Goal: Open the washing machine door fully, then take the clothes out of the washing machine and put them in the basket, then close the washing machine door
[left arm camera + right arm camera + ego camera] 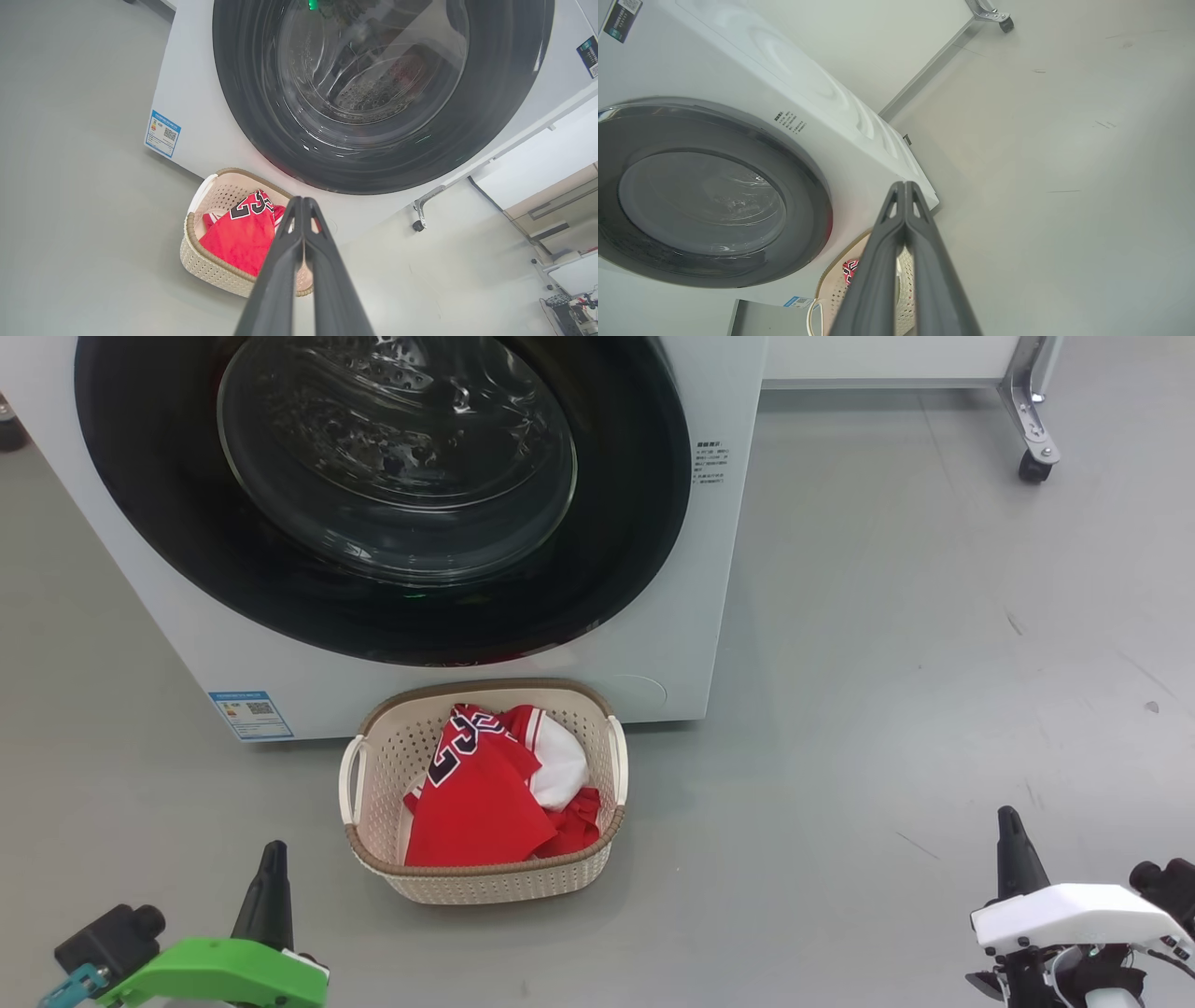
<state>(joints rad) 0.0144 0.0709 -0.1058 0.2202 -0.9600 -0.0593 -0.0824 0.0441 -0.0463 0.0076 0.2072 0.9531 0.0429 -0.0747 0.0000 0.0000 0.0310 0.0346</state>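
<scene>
Laundry out, door shut: we see the washing machine (691, 616) standing ahead of us on the grey floor (887, 709), its round black door (168, 541) lying flat against the white front, with no gap showing along its rim in the head view or either wrist view. The glass window shows the steel drum behind it, and we can make out nothing red inside.

The clothes (476, 793), a red jersey with black-and-white numerals bunched over some white fabric, lie in the basket (485, 875). The basket sits on the floor just in front of the machine's lower edge, below the door and to the right of the blue label (250, 714), with its handles to our left and right.

The left gripper (273, 863) hangs low at our left and the right gripper (1011, 840) low at our right, both well apart from the basket and the machine. Each wrist view shows its own fingers (280, 261) pressed together with nothing between them.

The basket lies between the two grippers, up and inward from each, and much nearer the left. The door lies further ahead and also toward our left, so we judge the left arm the nearer one should the door need a last push to latch. From how things lie, we judge all three steps of the task done. A wheeled metal leg (1032, 429) stands at the far right, well clear of both arms.
</scene>
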